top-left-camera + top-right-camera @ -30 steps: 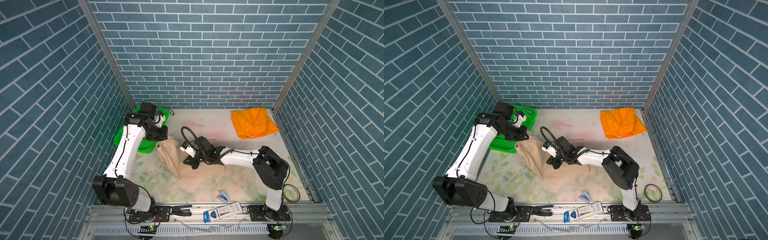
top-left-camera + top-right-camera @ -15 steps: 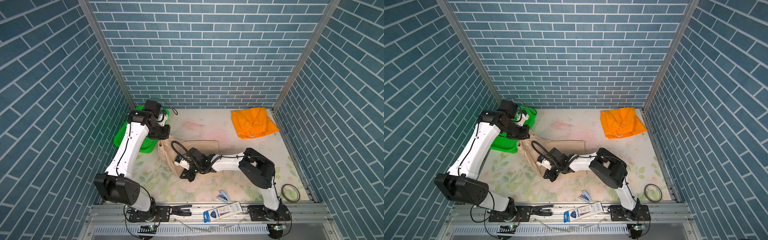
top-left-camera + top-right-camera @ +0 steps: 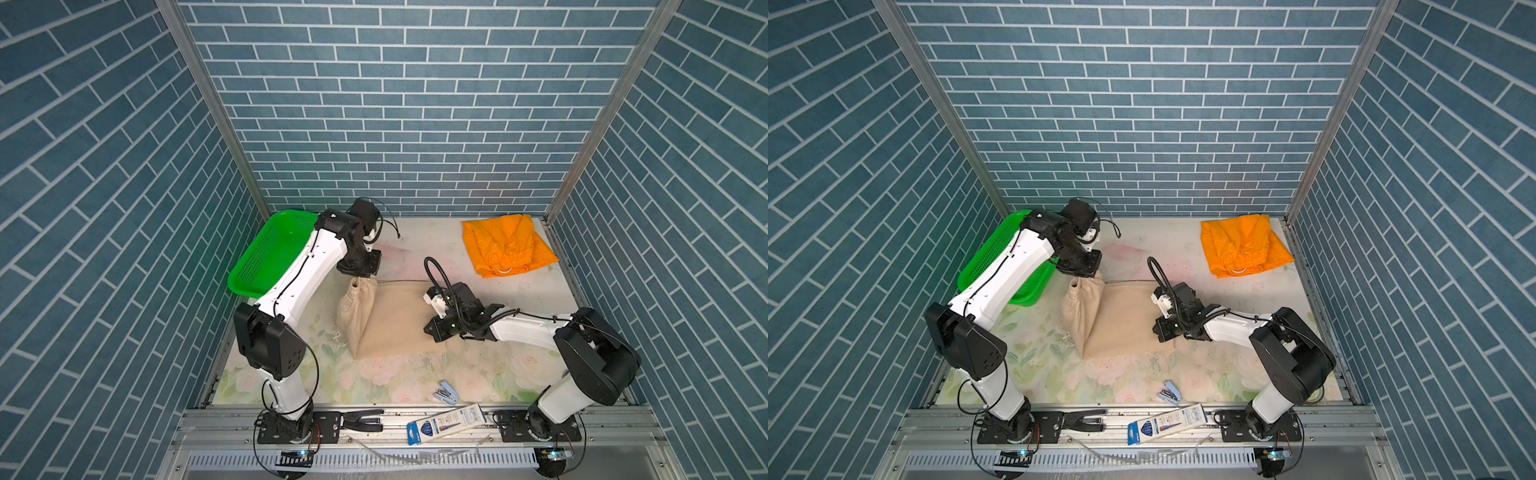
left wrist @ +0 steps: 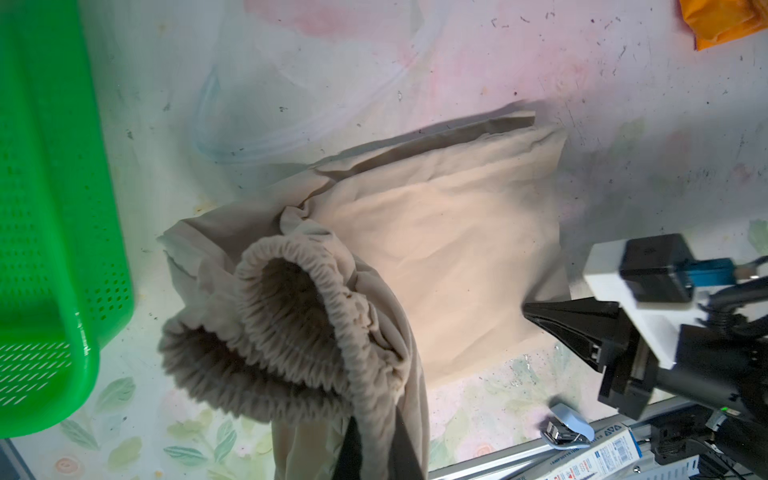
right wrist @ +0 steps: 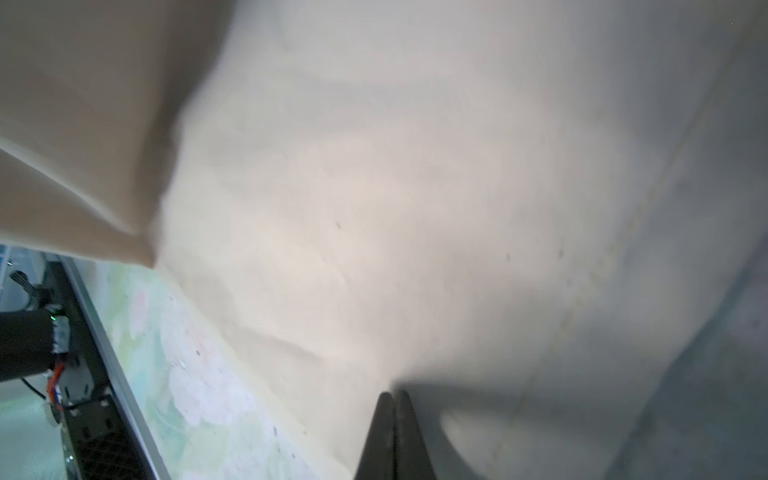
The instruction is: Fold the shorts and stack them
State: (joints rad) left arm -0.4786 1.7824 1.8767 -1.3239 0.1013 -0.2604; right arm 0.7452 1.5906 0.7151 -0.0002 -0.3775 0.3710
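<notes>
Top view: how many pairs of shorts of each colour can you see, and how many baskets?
orange shorts: 1
beige shorts: 1
green basket: 1
Total: 3

A green perforated basket (image 3: 266, 257) sits at ten o'clock on the floral table cover (image 3: 374, 376), close to the blue brick wall (image 3: 124, 249). A small pale blue stapler (image 3: 446, 392) lies at five o'clock near the front edge. Just past it, on the metal rail (image 3: 623, 424), rests a blue and white carton (image 3: 446, 419); a black clip-like tool (image 3: 361, 419) lies on the same rail at six o'clock
</notes>
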